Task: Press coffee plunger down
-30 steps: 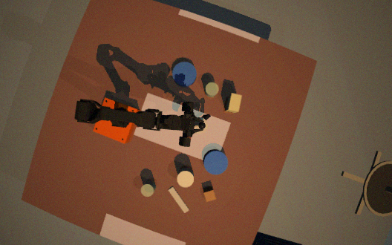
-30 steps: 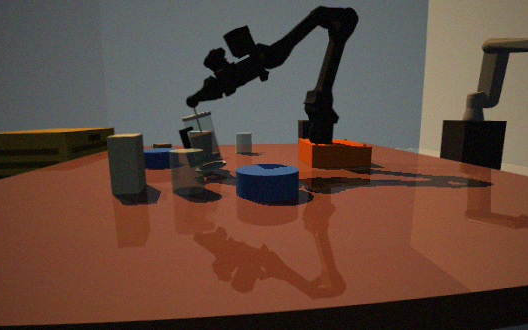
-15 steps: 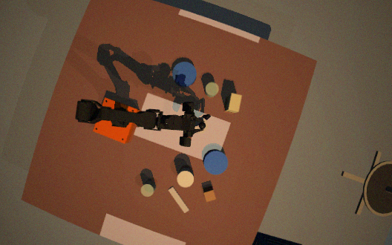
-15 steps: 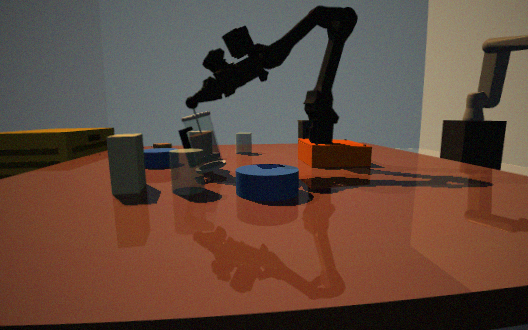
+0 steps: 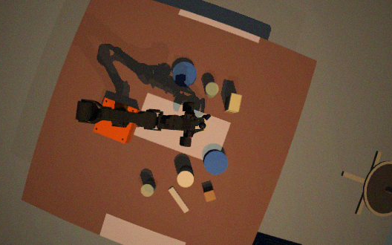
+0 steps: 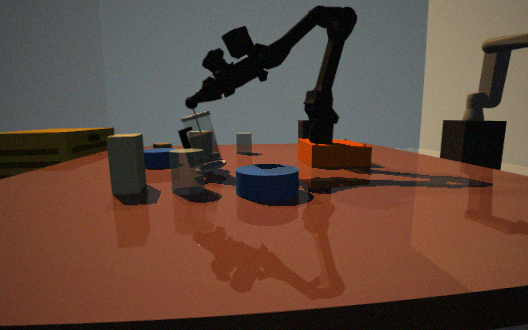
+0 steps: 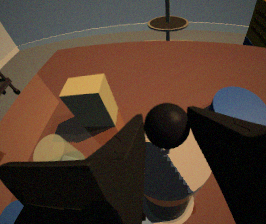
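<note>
The coffee press (image 6: 207, 145) (image 7: 170, 175) is a clear cylinder with dark contents and a black handle. In the exterior view it leans, top to the left, and its round base is tilted, at least partly off the table. Its black ball knob (image 6: 191, 103) (image 7: 167, 131) (image 5: 202, 125) stands above the lid on a thin rod, which also shows inside the glass. My gripper (image 7: 165, 116) is shut on the knob, with one finger at each side. From above, the arm hides most of the press.
A blue disc (image 5: 216, 162) (image 7: 241, 105) and another blue disc (image 5: 185, 73) (image 6: 267, 184) flank the press. A pale green cylinder (image 5: 211, 89) (image 6: 187, 172) and a yellowish block (image 5: 234, 102) (image 6: 127, 165) (image 7: 91, 100) stand nearby. A cream cylinder (image 5: 185, 179) stands on the other side.
</note>
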You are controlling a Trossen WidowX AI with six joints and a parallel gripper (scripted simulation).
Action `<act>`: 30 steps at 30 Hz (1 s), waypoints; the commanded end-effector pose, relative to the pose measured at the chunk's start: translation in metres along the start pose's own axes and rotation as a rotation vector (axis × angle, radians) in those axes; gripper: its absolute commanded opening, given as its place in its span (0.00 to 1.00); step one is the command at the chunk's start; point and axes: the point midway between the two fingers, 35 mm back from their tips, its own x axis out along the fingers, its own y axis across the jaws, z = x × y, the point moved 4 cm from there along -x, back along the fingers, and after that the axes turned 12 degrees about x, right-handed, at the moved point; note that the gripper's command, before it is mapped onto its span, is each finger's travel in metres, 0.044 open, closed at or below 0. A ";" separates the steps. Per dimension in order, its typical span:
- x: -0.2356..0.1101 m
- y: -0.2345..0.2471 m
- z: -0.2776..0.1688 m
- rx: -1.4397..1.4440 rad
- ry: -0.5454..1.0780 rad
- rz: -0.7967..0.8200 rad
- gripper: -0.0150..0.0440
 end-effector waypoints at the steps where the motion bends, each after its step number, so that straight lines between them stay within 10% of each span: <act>1: 0.000 0.000 0.000 0.000 0.002 0.000 0.46; 14: 0.000 0.000 0.000 0.000 0.002 0.000 1.00; 30: -0.078 0.006 0.045 0.010 0.019 -0.008 1.00</act>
